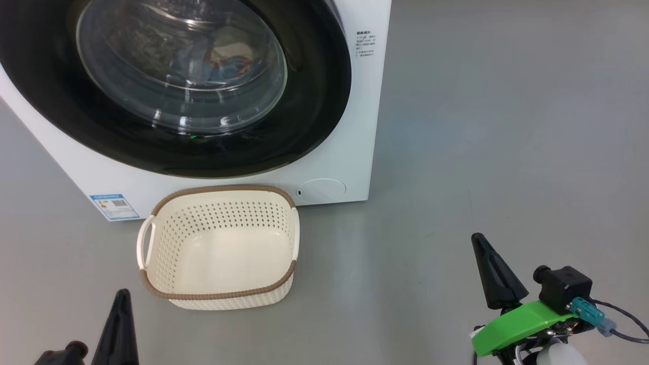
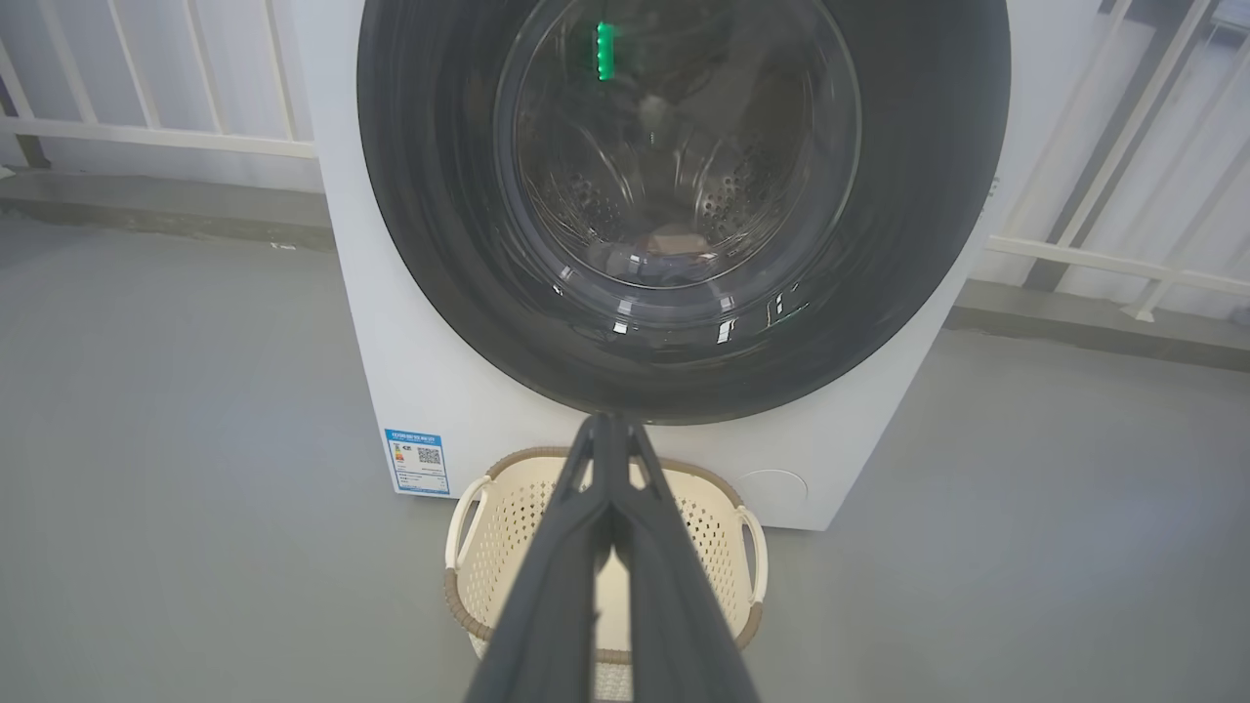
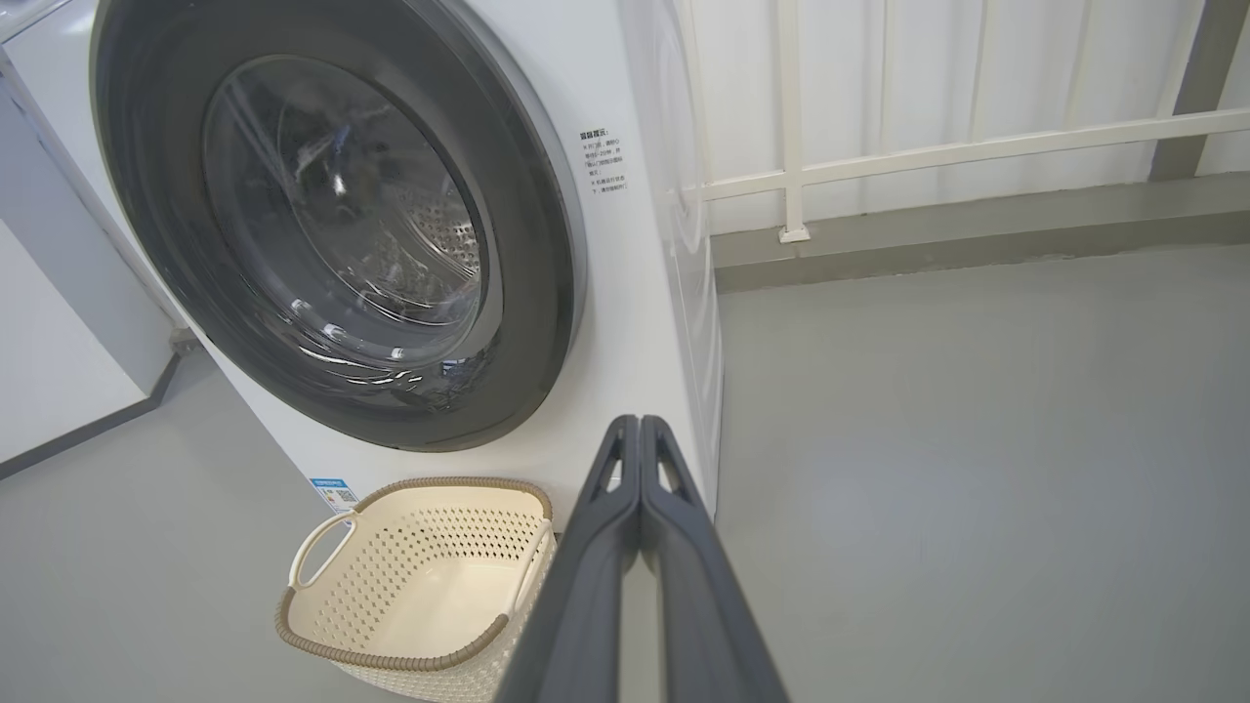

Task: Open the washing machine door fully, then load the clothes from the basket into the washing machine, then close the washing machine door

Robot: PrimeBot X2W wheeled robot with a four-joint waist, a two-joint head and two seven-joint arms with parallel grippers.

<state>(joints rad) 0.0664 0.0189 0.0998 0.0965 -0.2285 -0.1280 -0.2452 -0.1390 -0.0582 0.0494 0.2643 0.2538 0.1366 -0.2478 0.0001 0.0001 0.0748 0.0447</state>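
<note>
Railing (image 3: 977,151) backs the wrist views, left gripper (image 2: 610,422) and right gripper (image 3: 640,422) clamped empty; head view finds clothes (image 1: 229,66) behind door (image 1: 314,101).

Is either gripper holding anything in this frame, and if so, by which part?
Nothing is held. The left gripper and the right gripper are both shut on nothing, clear of the basket and the washing machine door.
</note>
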